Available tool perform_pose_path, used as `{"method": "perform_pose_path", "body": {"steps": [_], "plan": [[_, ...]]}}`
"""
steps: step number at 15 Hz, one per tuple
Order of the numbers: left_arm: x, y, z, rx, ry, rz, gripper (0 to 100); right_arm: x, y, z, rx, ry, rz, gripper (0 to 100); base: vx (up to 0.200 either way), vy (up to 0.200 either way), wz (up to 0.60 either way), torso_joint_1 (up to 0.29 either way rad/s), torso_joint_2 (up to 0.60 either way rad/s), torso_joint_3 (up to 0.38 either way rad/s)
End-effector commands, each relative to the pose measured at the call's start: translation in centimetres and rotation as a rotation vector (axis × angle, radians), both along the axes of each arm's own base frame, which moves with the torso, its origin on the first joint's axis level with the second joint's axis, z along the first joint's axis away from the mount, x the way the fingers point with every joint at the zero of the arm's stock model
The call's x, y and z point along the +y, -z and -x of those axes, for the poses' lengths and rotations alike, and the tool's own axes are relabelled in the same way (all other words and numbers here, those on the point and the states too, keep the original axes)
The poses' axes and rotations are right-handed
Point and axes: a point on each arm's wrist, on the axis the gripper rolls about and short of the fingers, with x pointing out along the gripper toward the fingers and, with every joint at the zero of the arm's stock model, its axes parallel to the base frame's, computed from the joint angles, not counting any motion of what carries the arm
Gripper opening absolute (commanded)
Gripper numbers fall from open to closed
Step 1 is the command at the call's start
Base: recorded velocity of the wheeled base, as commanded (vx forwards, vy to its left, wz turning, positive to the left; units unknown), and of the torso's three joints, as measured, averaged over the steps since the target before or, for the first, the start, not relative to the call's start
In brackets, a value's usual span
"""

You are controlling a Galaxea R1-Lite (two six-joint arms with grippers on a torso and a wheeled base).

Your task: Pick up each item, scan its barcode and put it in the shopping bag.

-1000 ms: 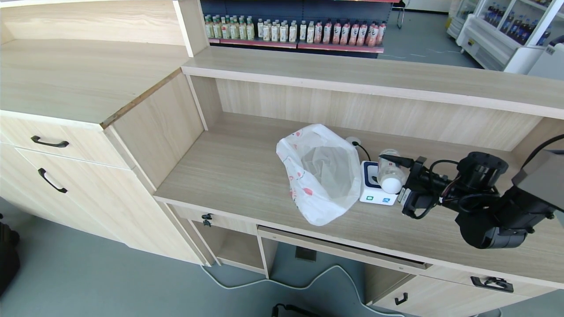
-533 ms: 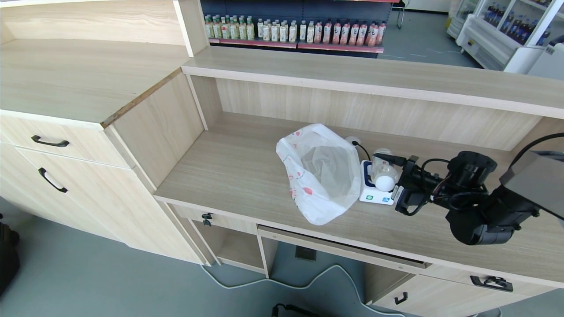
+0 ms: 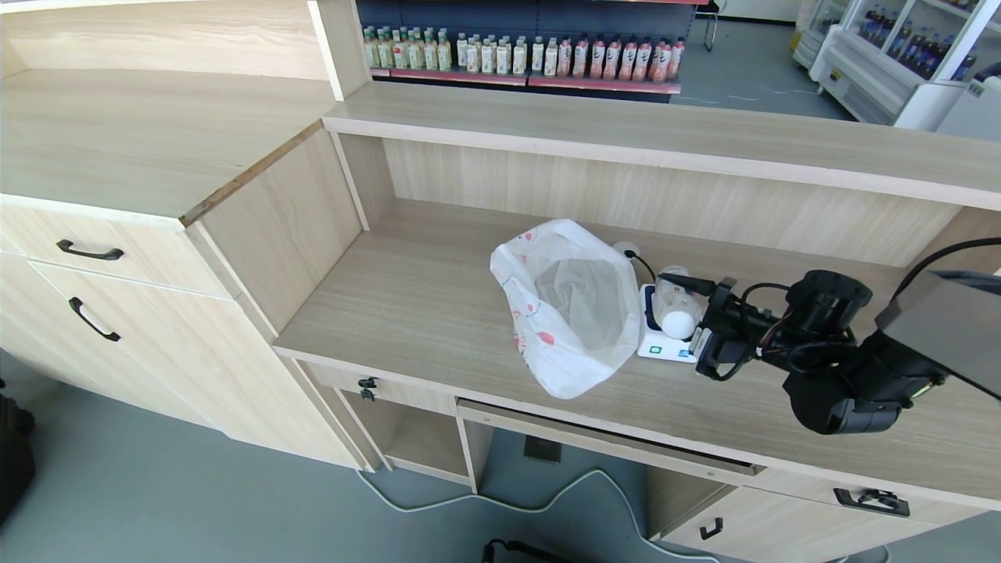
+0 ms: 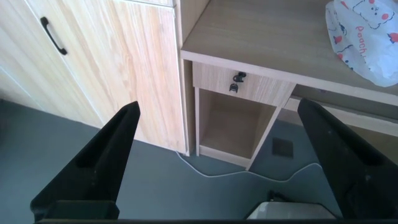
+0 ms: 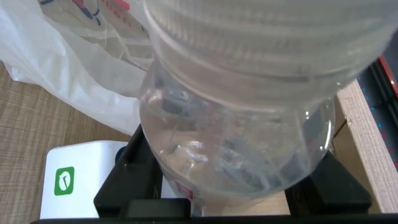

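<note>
With the right tool [image 3: 691, 314] clamped on the bottle [image 3: 672, 300], hold its barcode squarely facing the scanner [image 3: 661, 345] until read.

Clear bottle [image 5: 249, 124], clamped in pincer [image 5: 230, 186]. White scanner [image 5: 74, 180] behind it, on bench [image 5: 25, 130]. White bag [image 5: 74, 56] beside scanner.

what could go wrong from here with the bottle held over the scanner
1. The bottle is clear and smooth and lies sideways in the right gripper, so it might slip or twist on the way over.
2. The bag is limp with a slumped mouth. The bottle could catch the rim and shove or fold it.
3. The scanner sits right under the bottle and against the bag. A low pass may knock it or snag its cable.
</note>
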Motion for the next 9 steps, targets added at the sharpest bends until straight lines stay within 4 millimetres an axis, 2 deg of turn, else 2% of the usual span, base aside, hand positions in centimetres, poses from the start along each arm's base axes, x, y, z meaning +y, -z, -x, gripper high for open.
{"method": "perform_pose_path", "body": {"steps": [1, 7, 9], "plan": [[0.0, 0.0, 0.0, -0.001, 0.000, 0.000, 100, 0.0, -0.2, 0.0, -0.003, -0.002, -0.012, 0, 0.000, 0.000, 0.00, 0.000, 0.00, 0.000], [0.0, 0.0, 0.0, -0.001, 0.000, 0.000, 100, 0.4, 0.1, -0.2, 0.004, -0.013, -0.023, 0, 0.000, 0.000, 0.00, 0.000, 0.00, 0.000], [0.0, 0.0, 0.0, -0.001, 0.000, 0.000, 100, -0.4, -1.2, 0.2, 0.010, 0.003, -0.056, 0, 0.000, 0.000, 0.00, 0.000, 0.00, 0.000]]}}
